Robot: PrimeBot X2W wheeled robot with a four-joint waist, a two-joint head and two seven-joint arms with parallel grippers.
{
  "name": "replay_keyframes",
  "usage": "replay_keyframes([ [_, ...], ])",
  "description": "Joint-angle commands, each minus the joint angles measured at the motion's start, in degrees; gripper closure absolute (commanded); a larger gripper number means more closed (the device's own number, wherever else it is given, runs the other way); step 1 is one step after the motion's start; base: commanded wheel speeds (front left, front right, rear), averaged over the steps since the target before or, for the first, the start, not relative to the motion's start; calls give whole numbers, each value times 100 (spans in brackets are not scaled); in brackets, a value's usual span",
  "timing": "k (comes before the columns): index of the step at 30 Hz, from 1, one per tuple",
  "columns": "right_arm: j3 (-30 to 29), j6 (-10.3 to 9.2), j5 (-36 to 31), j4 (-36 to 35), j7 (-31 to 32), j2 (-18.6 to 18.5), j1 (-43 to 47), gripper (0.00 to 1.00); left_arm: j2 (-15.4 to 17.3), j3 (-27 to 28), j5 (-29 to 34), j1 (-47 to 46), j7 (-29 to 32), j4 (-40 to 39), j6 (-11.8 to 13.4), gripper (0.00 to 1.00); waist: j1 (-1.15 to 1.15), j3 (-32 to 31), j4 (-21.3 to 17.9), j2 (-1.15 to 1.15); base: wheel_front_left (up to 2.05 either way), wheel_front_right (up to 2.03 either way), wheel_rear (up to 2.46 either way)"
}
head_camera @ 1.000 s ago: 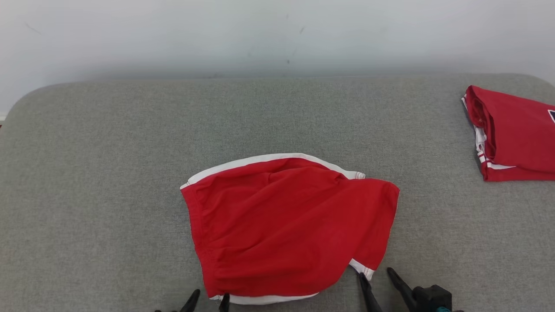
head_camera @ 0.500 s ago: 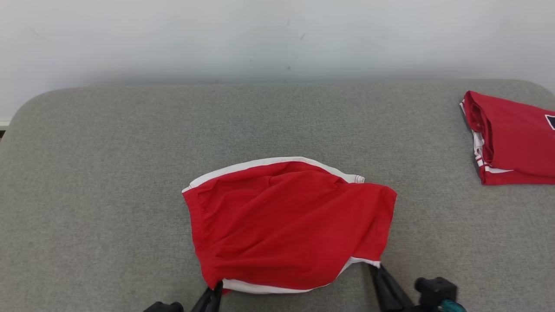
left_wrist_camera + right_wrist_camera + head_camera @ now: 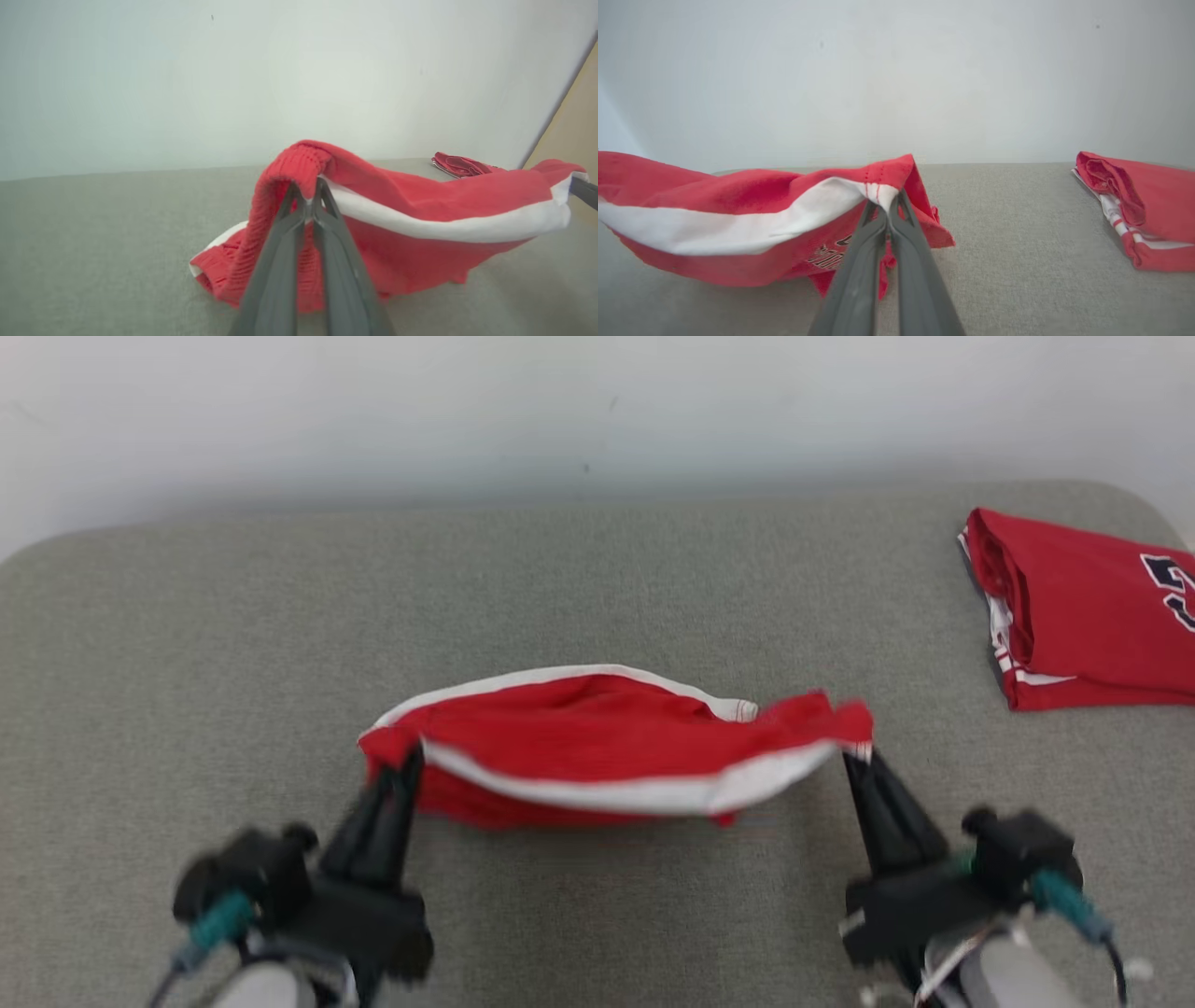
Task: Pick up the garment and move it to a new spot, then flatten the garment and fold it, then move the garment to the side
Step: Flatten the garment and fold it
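Garment (image 3: 597, 728), red with white trim, hangs stretched between the two sets of jaws, its lower part resting on the grey table (image 3: 597, 569). Left jaws are pressed together on its ribbed left corner; right jaws pinch its white-trimmed right corner. Beyond them to the right lies a folded red jersey (image 3: 1092, 616).

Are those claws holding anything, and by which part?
Yes: the red garment. The left gripper pinches its ribbed corner, the right gripper its white-edged corner.

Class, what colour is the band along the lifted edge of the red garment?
White band on the red fabric garment, best seen in the left wrist view.
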Motion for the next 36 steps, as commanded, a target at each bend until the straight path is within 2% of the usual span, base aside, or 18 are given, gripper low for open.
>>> replay_keyframes([
  [1,34,-19,89,-16,-5,-43,-268,100,106,-22,-48,-342,-1,-42,9,100,0,210,-107,-1,0,0,0],
  [5,150,-19,338,60,20,-146,-1276,100,502,-363,-212,-1547,23,76,9,100,0,687,-139,-1,0,0,0],
  [10,156,-19,753,159,351,-337,-2880,100,962,-746,-765,-3528,306,320,9,100,0,1483,-166,-1,0,0,0],
  [15,-82,-18,1299,379,872,-383,-4688,100,1196,-959,-1431,-5513,712,801,9,100,0,2250,-206,-1,0,0,0],
  [20,-228,-18,1403,843,1329,-442,-6481,100,1389,-1283,-1759,-7313,1031,1483,10,100,0,2782,-271,-1,0,0,0],
  [27,-339,-18,1196,2005,1627,-332,-8566,100,1421,-1708,-2030,-9209,1197,2443,10,100,0,3091,-409,-1,0,0,0],
  [32,-271,-18,972,2784,1583,-214,-9455,100,1350,-2013,-2324,-9980,1210,3044,10,100,0,3166,-498,-1,0,0,0],
  [36,-208,-18,889,3166,1514,-184,-9764,100,1298,-2175,-2448,-10263,1153,3346,10,100,0,3197,-544,-1,0,0,0],
])
